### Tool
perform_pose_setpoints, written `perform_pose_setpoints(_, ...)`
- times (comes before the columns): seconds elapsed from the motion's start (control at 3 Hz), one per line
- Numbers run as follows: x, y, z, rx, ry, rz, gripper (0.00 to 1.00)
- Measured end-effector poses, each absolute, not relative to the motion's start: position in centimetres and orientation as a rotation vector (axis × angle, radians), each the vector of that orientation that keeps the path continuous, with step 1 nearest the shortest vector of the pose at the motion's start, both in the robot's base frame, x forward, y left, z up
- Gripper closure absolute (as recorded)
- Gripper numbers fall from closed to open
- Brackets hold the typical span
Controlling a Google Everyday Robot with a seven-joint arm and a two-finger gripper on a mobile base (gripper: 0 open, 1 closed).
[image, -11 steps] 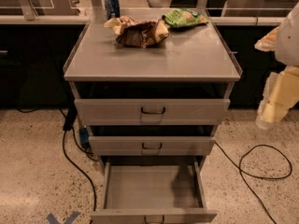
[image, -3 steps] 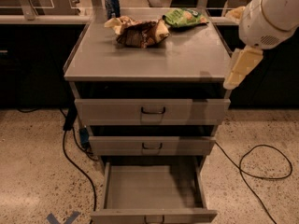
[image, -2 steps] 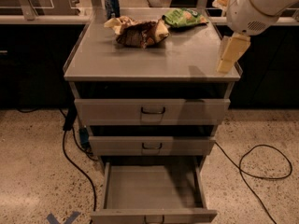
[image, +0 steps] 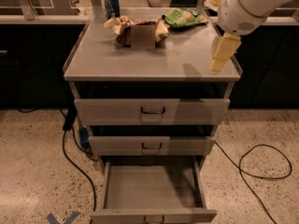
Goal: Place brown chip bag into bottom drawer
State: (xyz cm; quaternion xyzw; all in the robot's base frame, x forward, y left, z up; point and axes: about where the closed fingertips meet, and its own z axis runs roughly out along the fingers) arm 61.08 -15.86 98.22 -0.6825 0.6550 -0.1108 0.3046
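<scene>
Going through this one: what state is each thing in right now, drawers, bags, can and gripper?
Bottom drawer: pulled open, nothing in it.
Middle drawer: closed.
Top drawer: closed.
Brown bag: lying crumpled at the back of the cabinet top, not held.
Green bag: lying behind it, to the right.
Can: upright, back left.
Gripper: over the top's right edge, away from both bags.

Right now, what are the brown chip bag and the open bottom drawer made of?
Brown chip bag: probably foil or plastic, crumpled. Bottom drawer: looks like grey painted metal, flat and matte. The gripper hovers over the cabinet top, near its right edge.
</scene>
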Motion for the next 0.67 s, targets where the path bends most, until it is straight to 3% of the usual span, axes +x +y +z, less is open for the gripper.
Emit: perform_pose_setpoints(0.67,68.3,-12.4,95.9,-1.880,1.577,-0.324,0.00)
